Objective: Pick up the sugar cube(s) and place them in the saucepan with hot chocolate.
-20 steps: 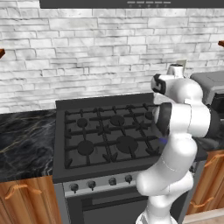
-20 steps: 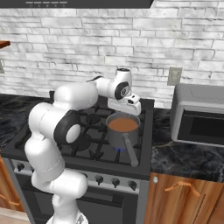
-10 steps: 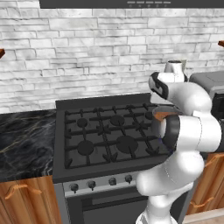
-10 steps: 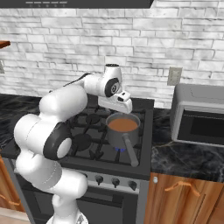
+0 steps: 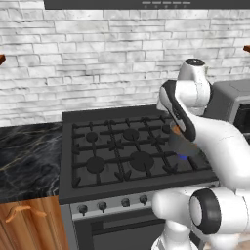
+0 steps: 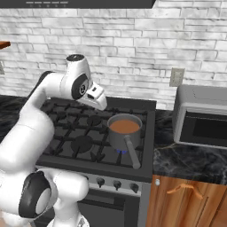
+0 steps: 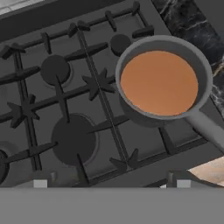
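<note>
The arm has swung back and to the left since the earlier pictures, away from the pan (image 6: 124, 131). Before, the hand hung right over the pan; now it sits up high above the middle of the stove (image 6: 71, 133), to the pan's left.

The jaws (image 7: 111, 181) are wide open. Nothing is between them. In the hand view the two tips stand far apart at the bottom, over the front edge of the stove.

The pan stands on the front right burner. It is grey and round, with brown drink (image 7: 158, 82) inside almost up to the rim. Its handle (image 6: 131, 153) points to the front of the stove. A little blue flame (image 6: 120, 152) shows under it.

In the left base view the arm covers most of the pan (image 5: 181, 143), so just a bit of it peeks out.

A microwave (image 6: 201, 117) sits on the dark worktop (image 6: 186, 158) to the right of the stove. More dark worktop (image 5: 27, 158) lies to the left.
</note>
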